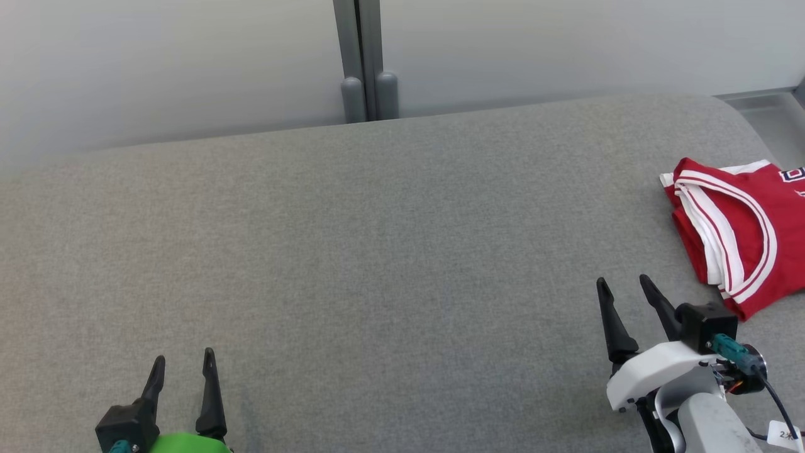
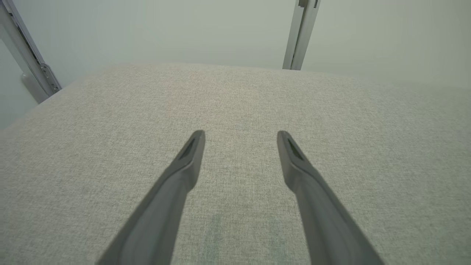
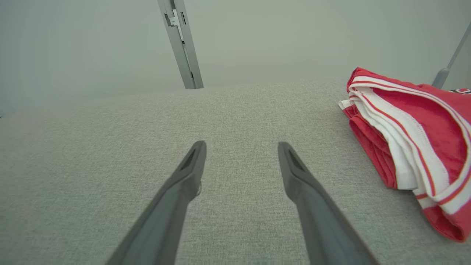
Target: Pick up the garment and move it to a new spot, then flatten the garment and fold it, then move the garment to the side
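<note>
Garment (image 1: 742,233) is lying folded at the surface's (image 1: 377,251) right side; left jaws and right jaws are gaping wide, empty; task is looking done.

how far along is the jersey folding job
Looks done: the red-and-white jersey lies folded in a compact stack at the right edge of the grey fabric surface. In hand: nothing; the left gripper and right gripper are open, empty and clear of it. Left: seemingly nothing.

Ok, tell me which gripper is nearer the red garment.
Right. The right gripper is just left of the garment, not touching; the left gripper is far off to its left.
</note>
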Robot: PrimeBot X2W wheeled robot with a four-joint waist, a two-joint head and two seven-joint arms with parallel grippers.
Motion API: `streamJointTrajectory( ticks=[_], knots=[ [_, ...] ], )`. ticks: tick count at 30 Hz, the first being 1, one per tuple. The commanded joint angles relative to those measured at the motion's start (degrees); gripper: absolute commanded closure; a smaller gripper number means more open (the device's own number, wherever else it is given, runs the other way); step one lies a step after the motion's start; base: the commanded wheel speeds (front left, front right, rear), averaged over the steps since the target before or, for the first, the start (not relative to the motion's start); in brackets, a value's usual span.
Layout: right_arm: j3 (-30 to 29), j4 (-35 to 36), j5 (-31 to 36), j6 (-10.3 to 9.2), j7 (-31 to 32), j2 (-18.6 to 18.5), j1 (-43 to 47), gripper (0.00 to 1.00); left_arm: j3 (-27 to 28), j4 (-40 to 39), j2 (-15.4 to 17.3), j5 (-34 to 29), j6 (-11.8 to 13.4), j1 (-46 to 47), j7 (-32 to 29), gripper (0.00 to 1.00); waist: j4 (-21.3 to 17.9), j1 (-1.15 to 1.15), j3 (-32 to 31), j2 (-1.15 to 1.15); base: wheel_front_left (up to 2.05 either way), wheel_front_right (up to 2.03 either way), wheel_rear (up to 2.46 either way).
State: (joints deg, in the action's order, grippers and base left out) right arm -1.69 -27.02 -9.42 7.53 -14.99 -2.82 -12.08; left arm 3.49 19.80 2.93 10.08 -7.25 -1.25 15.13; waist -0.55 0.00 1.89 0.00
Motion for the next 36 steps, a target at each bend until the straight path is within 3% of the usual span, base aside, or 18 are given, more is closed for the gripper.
streamJointTrajectory(
  ticks=[1, 4, 5, 10, 36],
  knots=[
    [0.12, 0.01, -0.46, -0.1, -0.24, -0.23, 1.05, 0.0, -0.03, -0.26, 0.04, 0.34, -0.01, -0.85, -0.05, 0.0, 0.01, 0.0, -0.67, 0.0, 0.0, 0.0, 0.0],
    [0.49, 0.08, -0.81, -0.1, -0.24, -0.23, 1.65, 0.0, -0.27, -0.84, 0.04, 0.5, 0.08, -1.46, -0.05, 0.0, -0.14, 0.0, -1.05, 0.0, 0.0, 0.0, 0.0],
    [0.48, 0.01, -0.34, 0.0, 0.01, 0.01, 1.09, 1.0, -0.18, -0.72, 0.0, 0.41, 0.0, -0.78, -0.01, 1.0, -0.08, 0.0, -0.99, 0.0, 0.0, 0.0, 0.0],
    [0.18, -2.01, -1.24, 0.0, 0.66, 0.52, 2.38, 1.0, 0.01, 1.48, -0.44, 1.41, 0.0, -0.7, -0.43, 1.0, -0.07, 0.0, -1.04, 0.0, 0.0, 0.0, 0.0],
    [-1.32, 3.1, -27.47, -0.02, 7.23, 0.28, 3.58, 1.0, 0.95, -1.04, -0.27, 27.32, -0.09, 2.07, -7.15, 1.0, 0.06, 0.0, -1.17, 0.0, 0.0, 0.0, 0.0]
  ],
)
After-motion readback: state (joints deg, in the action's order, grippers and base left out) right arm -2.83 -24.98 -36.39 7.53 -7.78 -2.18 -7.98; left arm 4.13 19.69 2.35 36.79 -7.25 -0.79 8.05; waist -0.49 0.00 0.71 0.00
